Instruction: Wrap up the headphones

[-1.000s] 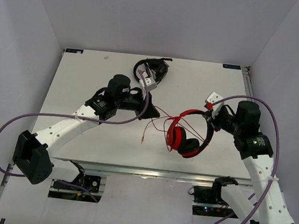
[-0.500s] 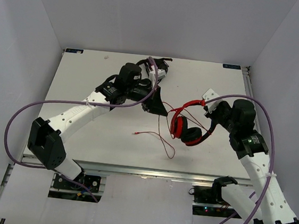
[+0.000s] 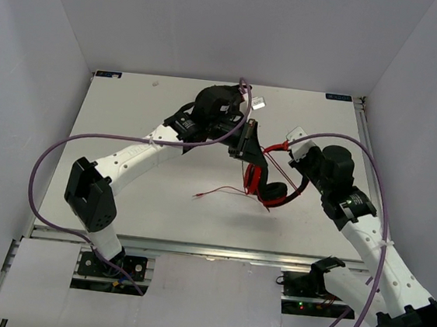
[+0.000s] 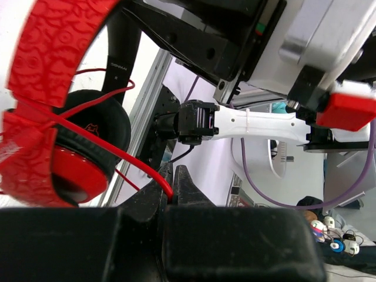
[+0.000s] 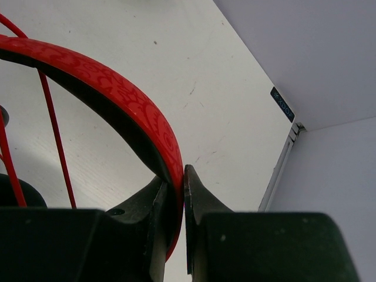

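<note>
The red headphones (image 3: pixel 269 186) with black ear pads hang above the table's middle right. My right gripper (image 3: pixel 289 150) is shut on their red headband (image 5: pixel 126 108), held between both fingers. My left gripper (image 3: pixel 245 144) is shut on the thin red cable (image 4: pixel 120 147) just left of the headband; the cable runs from its jaws across the ear cup (image 4: pixel 70 176). The cable's loose end (image 3: pixel 214 193) trails down to the table at the left. The cable also crosses under the band in the right wrist view (image 5: pixel 54 141).
The left arm's body (image 3: pixel 216 109) covers the back middle of the table, so the black headphones there are hidden. The table's right edge rail (image 3: pixel 362 132) runs close behind the right gripper. The walls stand close on three sides.
The left gripper has swung right and reached the headband, pulling the cable with it. The right gripper has carried the headphones a little back. The cable's slack on the table has shortened.
</note>
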